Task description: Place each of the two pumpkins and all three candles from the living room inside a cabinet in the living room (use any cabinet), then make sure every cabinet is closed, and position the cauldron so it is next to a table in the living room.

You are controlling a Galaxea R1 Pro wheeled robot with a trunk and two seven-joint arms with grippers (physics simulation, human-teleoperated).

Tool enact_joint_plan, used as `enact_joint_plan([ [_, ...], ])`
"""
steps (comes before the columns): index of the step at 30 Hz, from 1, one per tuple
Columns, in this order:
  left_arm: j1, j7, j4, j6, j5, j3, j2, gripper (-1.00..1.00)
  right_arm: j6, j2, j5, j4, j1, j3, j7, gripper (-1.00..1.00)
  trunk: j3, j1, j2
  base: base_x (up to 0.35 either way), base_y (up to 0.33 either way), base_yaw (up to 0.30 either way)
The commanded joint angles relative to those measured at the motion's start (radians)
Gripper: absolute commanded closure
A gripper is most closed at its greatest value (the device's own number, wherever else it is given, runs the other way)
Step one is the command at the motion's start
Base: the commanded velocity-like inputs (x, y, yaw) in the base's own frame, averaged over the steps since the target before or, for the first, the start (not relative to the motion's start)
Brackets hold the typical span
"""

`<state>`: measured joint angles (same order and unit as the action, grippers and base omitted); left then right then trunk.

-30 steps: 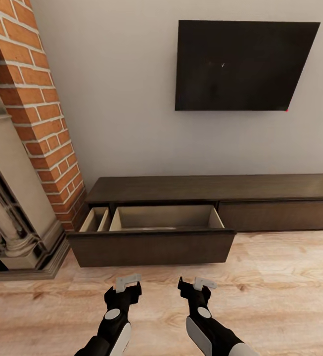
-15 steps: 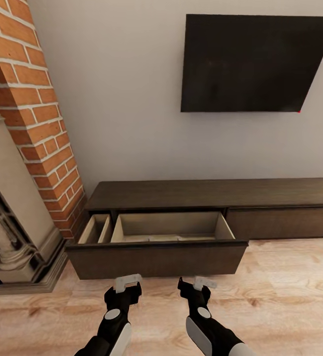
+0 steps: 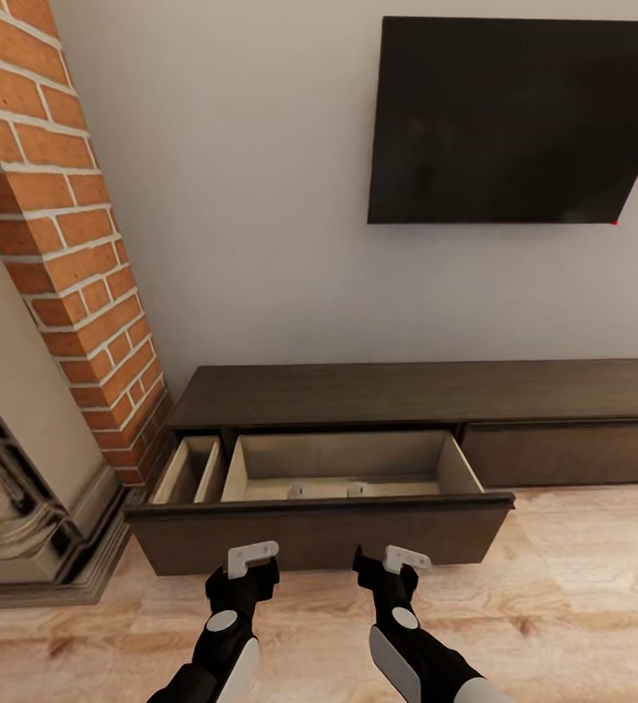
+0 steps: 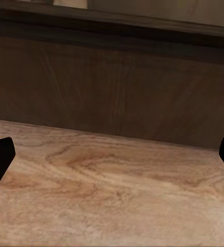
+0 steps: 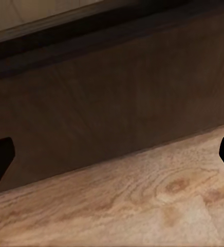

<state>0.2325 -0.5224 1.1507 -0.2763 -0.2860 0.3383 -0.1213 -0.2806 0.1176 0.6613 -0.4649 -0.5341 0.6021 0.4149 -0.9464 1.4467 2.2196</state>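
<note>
Cabinet (image 3: 377, 391) drawer (image 3: 323, 532) looms nearer than before; hands spread

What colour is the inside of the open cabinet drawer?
Pale beige inside the open drawer, against the dark-brown cabinet; it shows best in the head view.

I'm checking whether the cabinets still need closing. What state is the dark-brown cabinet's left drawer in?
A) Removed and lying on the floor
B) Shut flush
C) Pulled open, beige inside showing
C: the cabinet's drawer juts out, beige inside exposed.
</note>
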Motion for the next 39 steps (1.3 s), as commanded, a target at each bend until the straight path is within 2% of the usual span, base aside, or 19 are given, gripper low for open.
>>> enact_joint_plan([
  [1, 0.001, -0.012, 0.001, -0.003, -0.007, 0.002, 0.0, -1.0, -0.006, 0.0, 0.011, 0.001, -0.001, 0.008, 0.005, -1.0, -0.001, 0.0, 0.0, 0.029, 0.011, 0.0],
  [8, 0.001, -0.039, 0.003, -0.002, -0.007, 0.005, -0.001, -1.0, -0.004, -0.003, 0.013, 0.026, -0.001, 0.006, -0.015, -1.0, -0.001, 0.0, 0.0, 0.007, 0.003, 0.0],
  [30, 0.001, -0.039, 0.003, -0.003, -0.007, 0.005, 0.001, -1.0, -0.005, -0.004, 0.012, 0.031, -0.001, 0.005, -0.024, -1.0, -0.07, 0.084, 0.154, 0.0, 0.0, 0.0],
  [39, 0.001, -0.038, 0.003, -0.004, -0.007, 0.006, 0.0, -1.0, -0.005, -0.003, 0.012, 0.031, -0.001, 0.005, -0.024, -1.0, -0.07, 0.084, 0.154, 0.016, 0.001, 0.0],
])
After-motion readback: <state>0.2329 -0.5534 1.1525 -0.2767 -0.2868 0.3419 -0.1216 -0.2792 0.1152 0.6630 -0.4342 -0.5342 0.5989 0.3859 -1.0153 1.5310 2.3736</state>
